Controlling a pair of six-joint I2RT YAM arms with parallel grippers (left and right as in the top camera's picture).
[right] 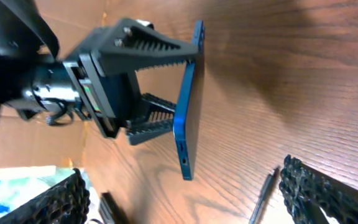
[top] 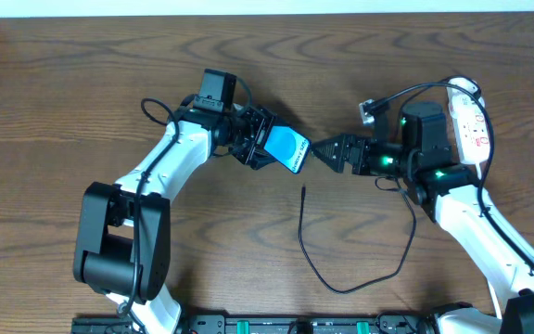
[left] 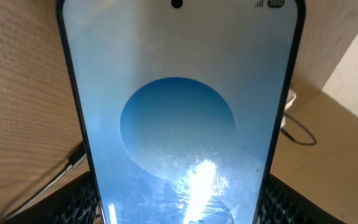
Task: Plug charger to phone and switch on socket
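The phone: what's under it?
Bare wooden table; the left gripper holds the phone clear of it. From overhead, the phone covers the spot directly beneath.

Robotics lab bench — wood-grain table [top: 54, 102], left arm [top: 170, 162] and right arm [top: 471, 209] mounted at its near edge

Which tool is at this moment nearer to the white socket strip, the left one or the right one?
Right. The right tool points away from the socket, which lies behind its wrist. The left tool, holding the phone, is farther away, beyond the right tool.
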